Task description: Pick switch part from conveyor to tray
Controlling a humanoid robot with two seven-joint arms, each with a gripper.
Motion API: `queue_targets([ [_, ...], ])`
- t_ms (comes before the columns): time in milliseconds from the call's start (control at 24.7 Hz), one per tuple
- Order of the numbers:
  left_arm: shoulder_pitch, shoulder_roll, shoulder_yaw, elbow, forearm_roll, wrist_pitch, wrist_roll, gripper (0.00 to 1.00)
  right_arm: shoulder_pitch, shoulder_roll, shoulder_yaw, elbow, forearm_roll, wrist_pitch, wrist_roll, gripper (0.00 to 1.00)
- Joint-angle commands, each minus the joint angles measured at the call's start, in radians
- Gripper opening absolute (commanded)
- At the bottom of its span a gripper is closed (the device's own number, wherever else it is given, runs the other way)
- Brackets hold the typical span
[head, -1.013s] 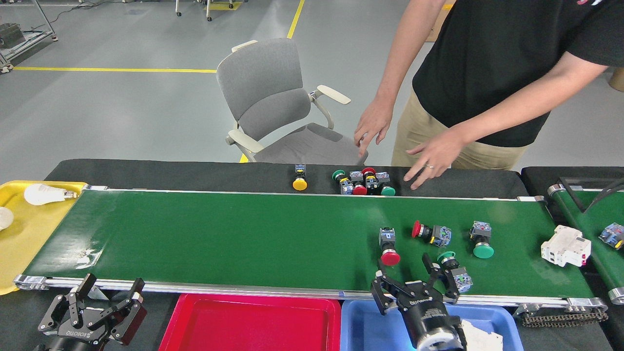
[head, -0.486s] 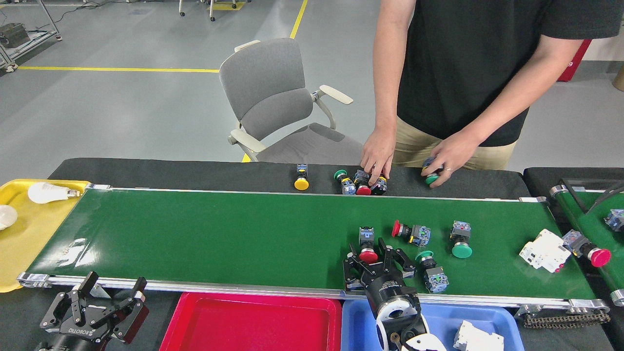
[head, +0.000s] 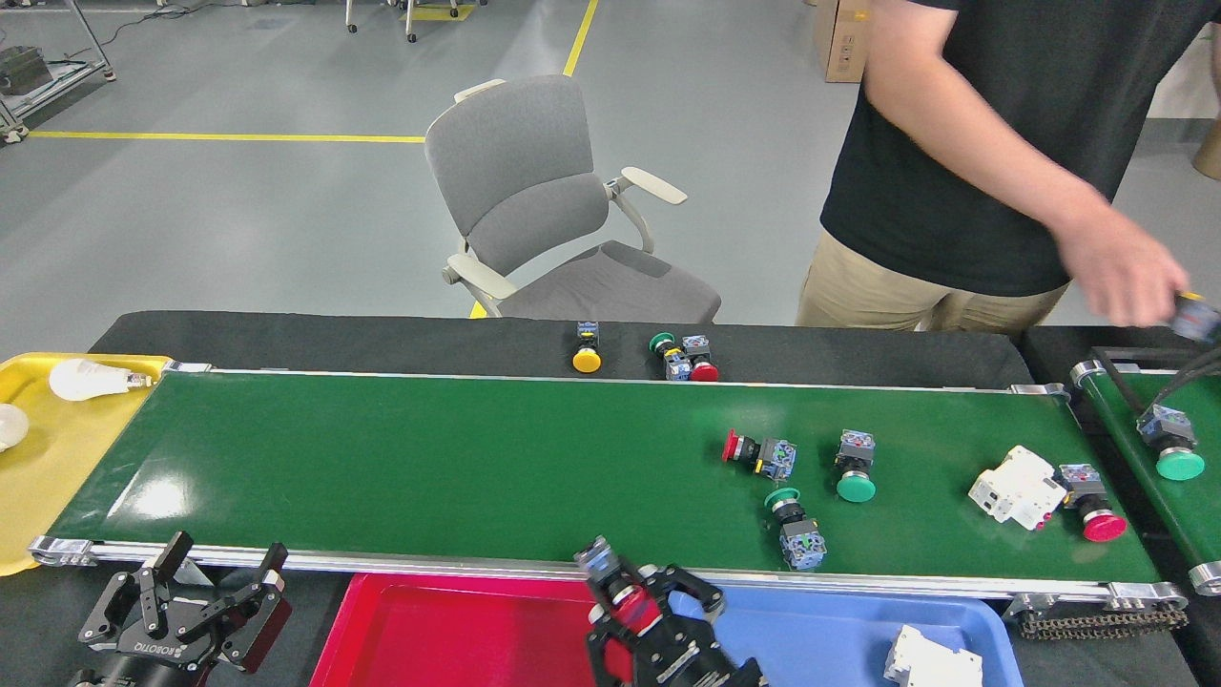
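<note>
Switch parts (head: pixel 796 485) on the conveyor's (head: pixel 458 468) right half, two trays (head: pixel 458 634) just before it.

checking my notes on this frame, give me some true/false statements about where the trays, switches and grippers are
1. The right gripper holds a red switch over the red tray. True.
2. The left gripper is shut on a switch. False: it is open and holds nothing.
3. A white light bulb lies on the yellow tray. True.
4. The conveyor carries no switches. False: several lie on its right part, like a green switch.
</note>
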Motion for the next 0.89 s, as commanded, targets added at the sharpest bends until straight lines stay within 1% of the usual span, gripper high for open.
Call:
queue_targets([
  [0,-0.009,0.004,0.003,-0.009,-0.003,-0.001,0.003,1.0,-0.002,0.001,-0.002,-0.018,-0.002,-0.052,-0.023,1.0],
  [81,-0.009,0.002,0.006,-0.009,-0.004,-0.001,0.003,1.0,0.001,-0.002,-0.013,-0.03,-0.007,-0.051,-0.026,1.0],
  [122,-0.005,0.002,0.01,-0.009,-0.003,0.001,0.003,1.0,0.006,-0.007,-0.034,-0.041,-0.008,-0.045,-0.029,1.0],
  [162,-0.002,0.0,0.013,-0.009,-0.003,0.001,0.003,1.0,0.036,-0.016,-0.086,-0.073,-0.01,-0.029,-0.031,1.0],
  [203,0.0,0.0,0.015,-0.009,-0.003,0.001,0.003,1.0,0.076,-0.019,-0.134,-0.102,-0.01,-0.011,-0.035,1.0],
  [243,0.002,0.0,0.016,-0.009,-0.003,0.001,0.003,1.0,0.158,-0.016,-0.207,-0.146,-0.01,0.018,-0.046,1.0],
  [284,0.003,-0.001,0.016,-0.011,-0.001,0.001,0.003,1.0,0.237,-0.013,-0.273,-0.169,-0.01,0.047,-0.07,1.0],
  [324,0.008,-0.001,0.016,-0.013,-0.001,0.002,0.003,1.0,0.297,-0.012,-0.33,-0.169,-0.01,0.081,-0.121,1.0],
  [446,0.009,-0.003,0.01,-0.017,-0.001,0.002,0.003,1.0,0.418,-0.009,-0.473,-0.168,-0.011,0.216,-0.282,1.0],
  [486,0.009,-0.003,0.006,-0.017,-0.001,0.002,0.003,1.0,0.455,0.001,-0.511,-0.168,-0.019,0.247,-0.316,1.0],
  [567,0.011,-0.003,0.004,-0.019,-0.001,0.002,0.003,1.0,0.466,0.016,-0.547,-0.166,-0.068,0.25,-0.322,1.0],
  [648,0.011,-0.003,0.003,-0.019,-0.003,0.002,0.003,1.0,0.448,0.014,-0.55,-0.16,-0.117,0.25,-0.317,1.0],
  [729,0.009,-0.004,0.003,-0.019,-0.003,0.001,0.003,1.0,0.399,0.013,-0.548,-0.146,-0.125,0.25,-0.307,1.0],
  [851,0.005,-0.003,0.003,-0.017,-0.006,-0.001,0.003,1.0,0.317,0.014,-0.55,-0.093,-0.126,0.259,-0.241,1.0],
])
